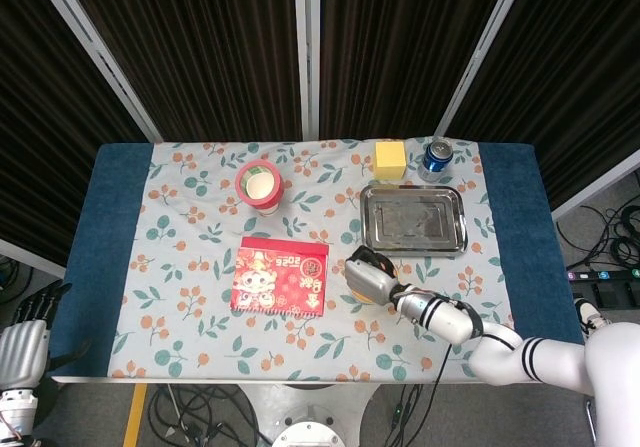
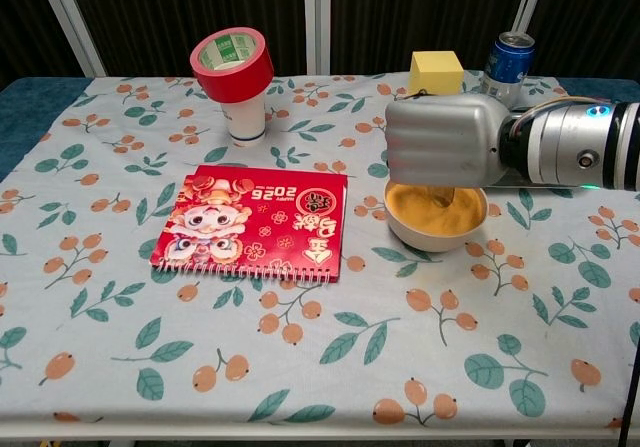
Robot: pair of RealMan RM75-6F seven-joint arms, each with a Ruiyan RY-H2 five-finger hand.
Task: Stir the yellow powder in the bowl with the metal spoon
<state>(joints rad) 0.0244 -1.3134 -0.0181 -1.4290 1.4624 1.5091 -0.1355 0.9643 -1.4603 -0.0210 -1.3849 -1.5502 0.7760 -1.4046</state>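
One white bowl of yellow powder [image 2: 437,214] sits under the right hand [image 2: 447,143], at 3 o'clock from the one red notebook [image 2: 254,222]. Its fingers are curled tight around one metal spoon [image 2: 443,197], mostly hidden, tip in the powder. The left hand [image 1: 20,345] hangs off the table, its fingers open.

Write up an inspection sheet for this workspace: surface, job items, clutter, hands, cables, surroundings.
Surface: table under a floral cloth with blue ends.
Job's things: white bowl of yellow powder right of centre; metal spoon dips into the powder, its handle hidden by the hand.
Clutter: red calendar left of the bowl; red tape roll sitting on a white cup; yellow block; blue can; steel tray behind the bowl.
Hands: right hand closed around the spoon above the bowl; left hand off the table's left edge, holding nothing.
Cables: bundles on the floor right of and below the table.
Surroundings: dark curtains behind.
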